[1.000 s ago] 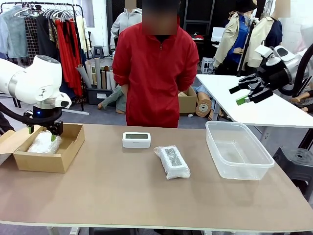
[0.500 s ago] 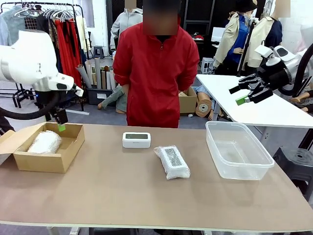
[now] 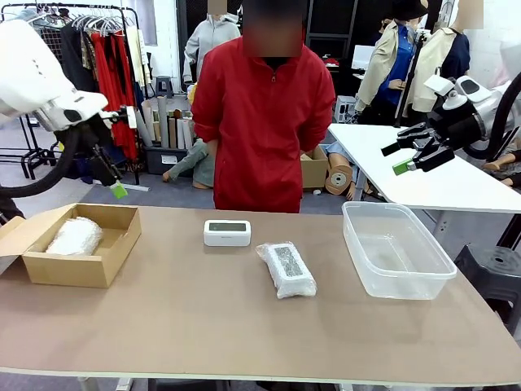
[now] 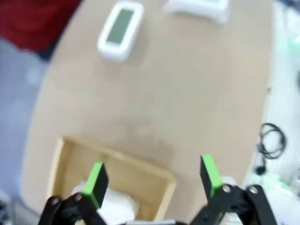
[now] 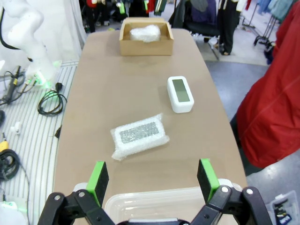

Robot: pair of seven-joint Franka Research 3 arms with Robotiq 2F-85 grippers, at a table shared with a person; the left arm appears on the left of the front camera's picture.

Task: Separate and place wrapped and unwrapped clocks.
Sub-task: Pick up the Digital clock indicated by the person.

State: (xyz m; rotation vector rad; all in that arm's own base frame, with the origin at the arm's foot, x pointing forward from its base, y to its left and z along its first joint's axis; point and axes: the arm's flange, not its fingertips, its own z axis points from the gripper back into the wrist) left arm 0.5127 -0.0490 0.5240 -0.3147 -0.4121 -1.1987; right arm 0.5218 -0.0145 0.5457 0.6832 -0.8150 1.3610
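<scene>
The left gripper (image 3: 110,181) hangs in the air above the far right corner of the open brown cardboard box (image 3: 81,270). Its green-padded jaws are spread wide with nothing between them. The box sits at the left end of the tan table (image 3: 203,326), and a whitish bubble-wrapped lump (image 3: 73,236) lies inside it, toward its left side.

Near the table's middle, close to the far edge, the bare white rounded-rectangle digital clock (image 3: 227,232) lies with its grey-green screen showing. Just to its right and nearer, apart from it, lies a second bubble-wrapped clock (image 3: 286,269), a grey face visible through the wrap.

The clear rectangular plastic tub (image 3: 399,281) stands at the right end of the table. The right gripper (image 3: 395,160) is held high above and beyond the tub. Its jaws are likewise spread and hold nothing.

A person in a red jacket (image 3: 260,122) stands at the far side, behind the bare clock.
</scene>
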